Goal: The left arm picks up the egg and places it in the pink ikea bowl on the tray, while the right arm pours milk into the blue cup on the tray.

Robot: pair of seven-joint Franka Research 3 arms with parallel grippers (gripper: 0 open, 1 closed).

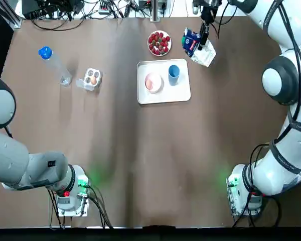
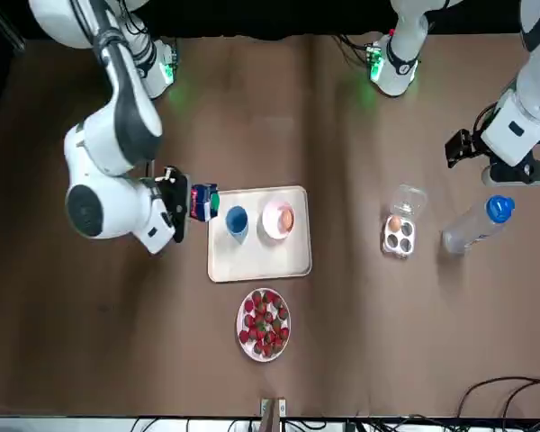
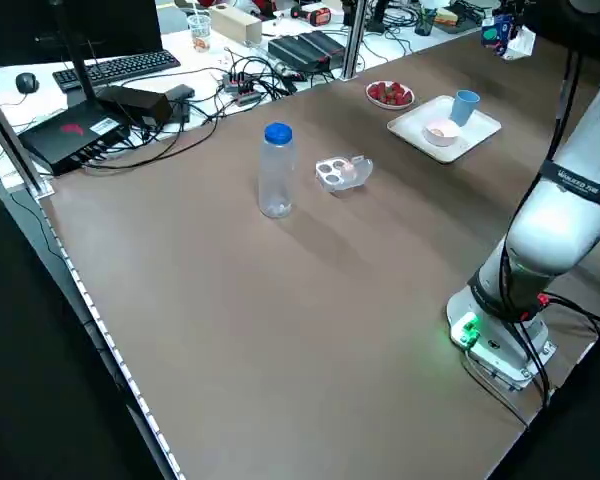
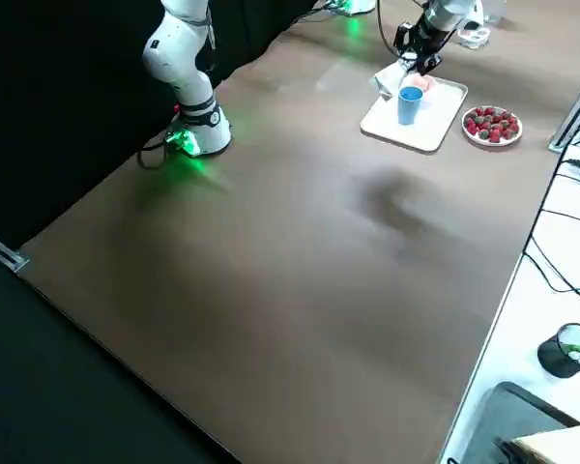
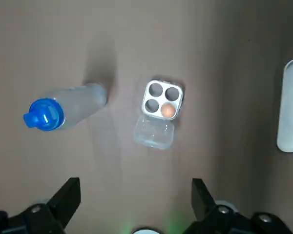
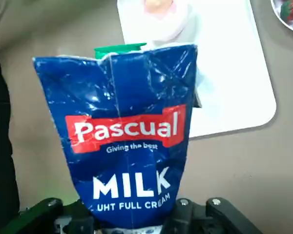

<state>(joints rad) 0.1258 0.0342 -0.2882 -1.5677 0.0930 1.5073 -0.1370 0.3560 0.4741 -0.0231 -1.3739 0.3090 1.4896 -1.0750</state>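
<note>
A pink bowl [image 1: 153,83] with an egg [image 2: 286,219] in it and a blue cup [image 1: 173,73] stand on the white tray [image 1: 165,95]. My right gripper [image 1: 205,36] is shut on a blue milk carton [image 1: 192,42], held tilted above the table just off the tray's far right corner, beside the cup. The carton [image 6: 127,136] fills the right wrist view and hides the cup there. My left gripper [image 5: 134,185] hangs open high over the open egg box [image 5: 161,100], which holds one brown egg [image 5: 168,111].
A water bottle [image 1: 55,65] with a blue cap stands left of the egg box. A plate of strawberries [image 1: 159,43] sits beyond the tray. Cables and equipment line the far edge of the table.
</note>
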